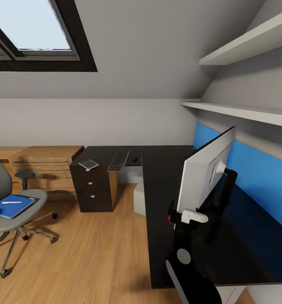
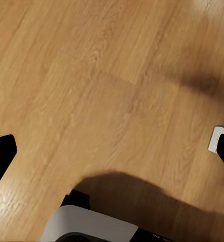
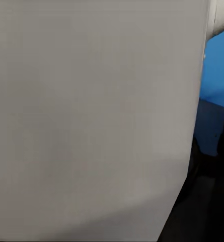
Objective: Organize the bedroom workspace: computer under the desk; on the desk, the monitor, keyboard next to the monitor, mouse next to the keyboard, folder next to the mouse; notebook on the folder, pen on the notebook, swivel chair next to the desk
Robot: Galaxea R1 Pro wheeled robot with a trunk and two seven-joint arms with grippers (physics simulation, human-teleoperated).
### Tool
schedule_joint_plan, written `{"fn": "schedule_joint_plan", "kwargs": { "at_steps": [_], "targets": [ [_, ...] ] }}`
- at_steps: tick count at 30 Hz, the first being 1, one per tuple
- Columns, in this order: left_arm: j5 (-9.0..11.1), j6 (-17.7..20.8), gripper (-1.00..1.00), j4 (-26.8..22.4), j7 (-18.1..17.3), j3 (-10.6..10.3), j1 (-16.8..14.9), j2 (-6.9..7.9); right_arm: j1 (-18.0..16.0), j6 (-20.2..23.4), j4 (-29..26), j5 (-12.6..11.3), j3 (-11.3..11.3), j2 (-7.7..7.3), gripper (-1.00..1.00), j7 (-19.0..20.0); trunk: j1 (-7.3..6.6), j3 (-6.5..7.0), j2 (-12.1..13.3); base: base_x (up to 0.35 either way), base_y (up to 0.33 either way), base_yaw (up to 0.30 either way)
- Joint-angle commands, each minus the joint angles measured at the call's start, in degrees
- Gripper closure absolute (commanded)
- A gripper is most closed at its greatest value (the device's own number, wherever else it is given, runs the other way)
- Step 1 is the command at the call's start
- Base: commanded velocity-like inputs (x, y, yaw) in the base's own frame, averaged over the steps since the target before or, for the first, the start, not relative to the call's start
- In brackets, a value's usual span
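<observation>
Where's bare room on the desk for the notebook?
The desk is bare between the keyboard and the monitor. It is crowded at the far end, around the keyboard, mouse and small grey item.

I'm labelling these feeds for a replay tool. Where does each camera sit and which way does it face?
Head: high, facing forward and down over the desk, monitor and swivel chair; the right arm shows.
Left wrist: faces down at the wooden floor; dark gripper fingertips at the edges.
Right wrist: close against the monitor's grey back.
Shared: monitor in head and right wrist.
</observation>
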Motion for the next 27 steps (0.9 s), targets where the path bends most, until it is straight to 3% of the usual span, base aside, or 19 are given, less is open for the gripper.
{"fn": "schedule_joint_plan", "kwargs": {
  "at_steps": [1, 16, 27],
  "targets": [
    [0.49, 0.38, -1.0, -0.13, -0.07, 0.16, 0.01, -0.06, -0.05, -0.17, 0.05, 0.01, 0.06, -0.01, -1.0, -0.32, 0.0, -0.05, -0.03, 0.0, -0.253, 0.0],
    [0.49, 0.38, -1.0, -0.13, -0.07, 0.17, 0.01, -0.05, -0.05, -0.16, 0.05, 0.01, 0.03, -0.02, -1.0, -0.33, 0.0, -0.05, -0.03, -0.059, -0.153, 0.0],
    [0.49, 0.38, -1.0, -0.13, -0.07, 0.17, 0.01, -0.05, -0.04, -0.16, 0.05, 0.02, 0.03, -0.01, -1.0, -0.25, 0.0, -0.05, -0.03, -0.216, -0.152, 0.0]
  ]
}}
